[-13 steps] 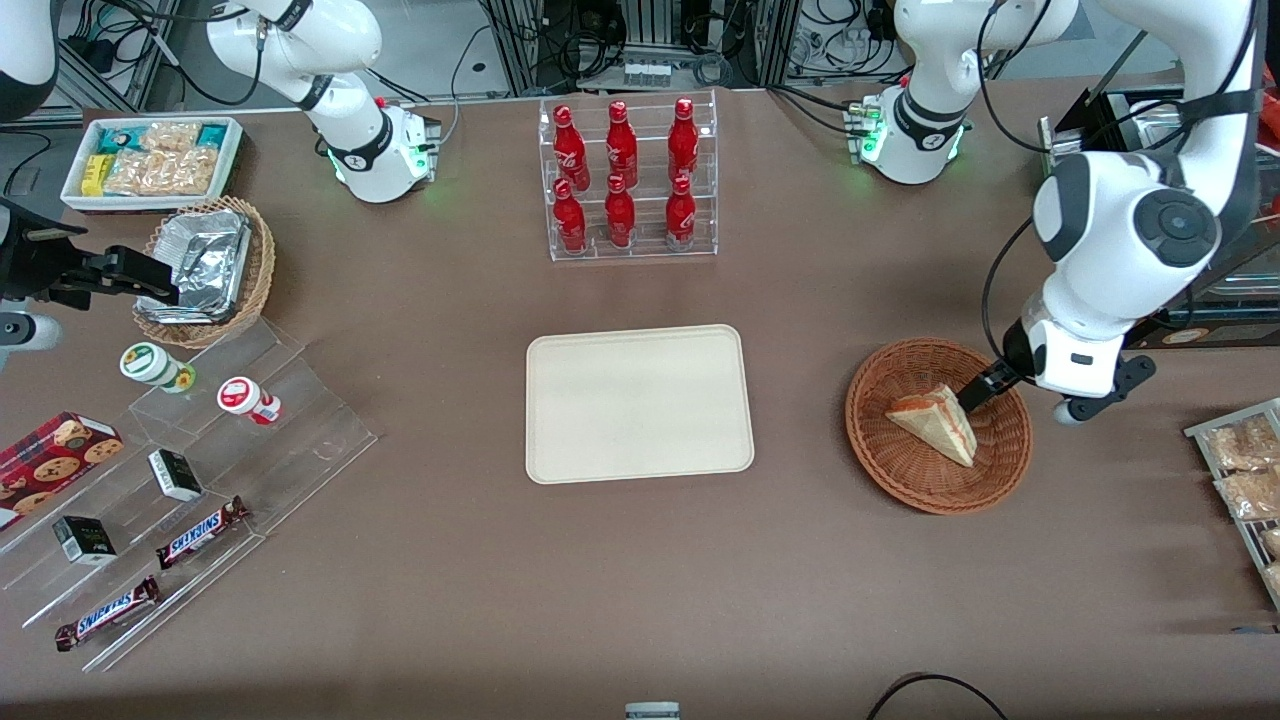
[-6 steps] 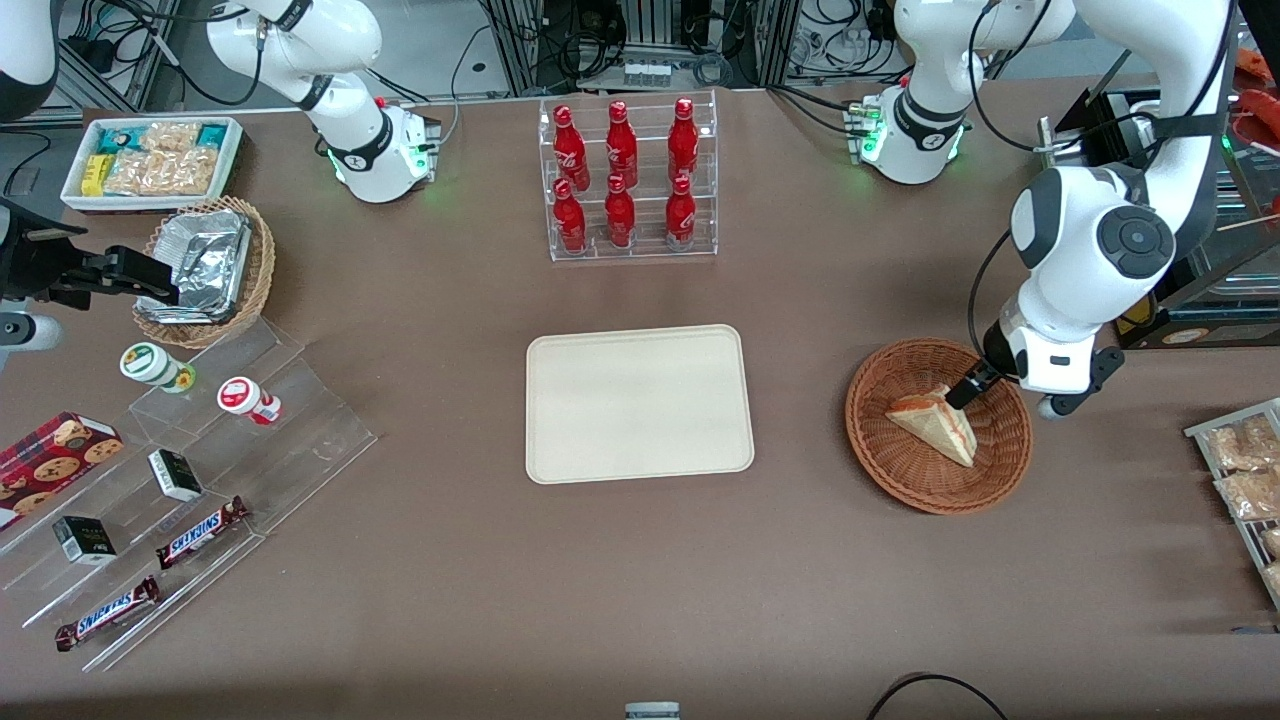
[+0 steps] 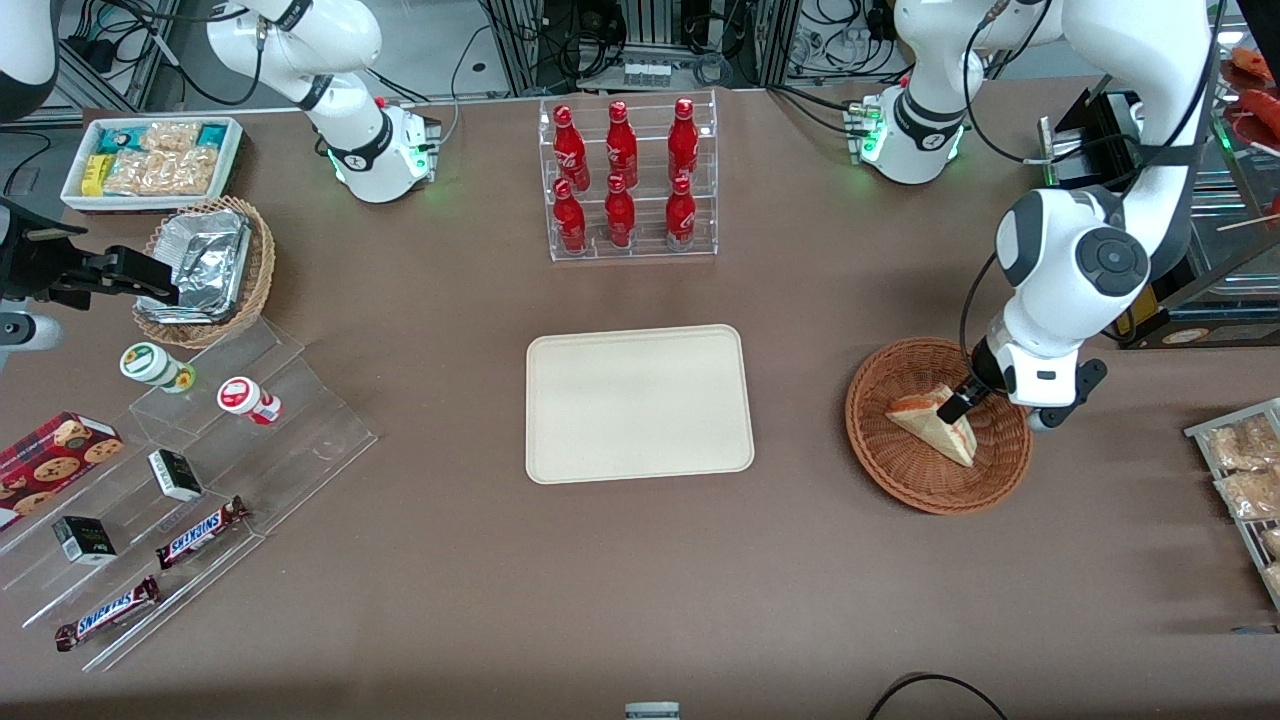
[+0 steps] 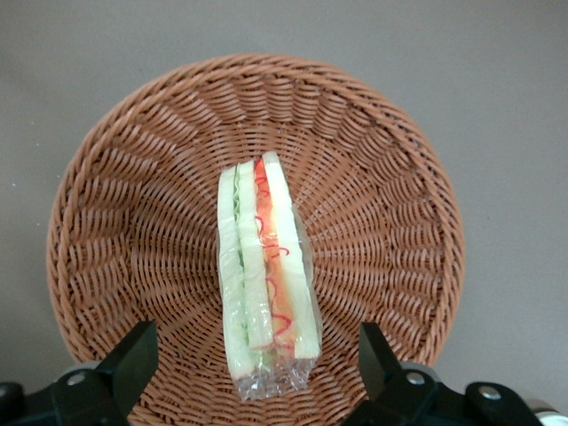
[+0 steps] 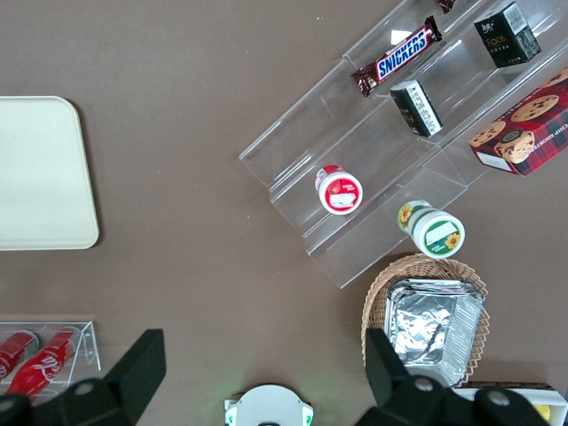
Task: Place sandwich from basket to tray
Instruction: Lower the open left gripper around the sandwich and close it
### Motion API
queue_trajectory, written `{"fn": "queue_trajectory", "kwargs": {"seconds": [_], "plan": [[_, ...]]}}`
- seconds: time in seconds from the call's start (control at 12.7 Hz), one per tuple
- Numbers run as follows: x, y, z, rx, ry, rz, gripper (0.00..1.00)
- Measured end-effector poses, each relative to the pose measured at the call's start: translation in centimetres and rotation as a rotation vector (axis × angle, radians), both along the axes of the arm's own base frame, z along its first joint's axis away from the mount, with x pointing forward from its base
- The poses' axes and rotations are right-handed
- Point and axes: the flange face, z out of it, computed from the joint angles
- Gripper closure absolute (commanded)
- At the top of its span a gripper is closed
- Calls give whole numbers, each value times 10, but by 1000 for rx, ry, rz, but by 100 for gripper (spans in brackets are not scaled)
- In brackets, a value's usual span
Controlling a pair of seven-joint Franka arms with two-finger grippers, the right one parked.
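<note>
The sandwich (image 3: 932,424) is a plastic-wrapped wedge of white bread with red and green filling, lying in the reddish-brown wicker basket (image 3: 900,480). My left gripper (image 3: 955,408) hangs low over the basket, right at the sandwich's wide end. In the left wrist view the sandwich (image 4: 264,275) lies between the two black fingers (image 4: 133,359) of the gripper (image 4: 257,359), which is open and not touching it; the basket's woven wall (image 4: 390,213) surrounds it. The cream tray (image 3: 638,402) lies at the table's middle and holds nothing; it also shows in the right wrist view (image 5: 40,173).
A clear rack of red bottles (image 3: 627,180) stands farther from the camera than the tray. A stepped clear stand with snacks (image 3: 180,480), a tan basket with foil (image 3: 205,268) and a white snack box (image 3: 152,160) lie toward the parked arm's end. Wrapped snacks (image 3: 1245,470) lie beside the basket.
My left gripper has moved lower over the sandwich's wide end. The sandwich and basket have not moved.
</note>
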Motion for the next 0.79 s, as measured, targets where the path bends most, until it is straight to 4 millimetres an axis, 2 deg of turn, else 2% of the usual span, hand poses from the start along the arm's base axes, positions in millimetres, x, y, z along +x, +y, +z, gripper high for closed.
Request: {"fn": "queue_trajectory", "kwargs": {"seconds": [0.31, 0.79], "plan": [[-2, -11, -25, -5, -2, 17, 0], [-17, -10, -51, -8, -16, 18, 0]]}}
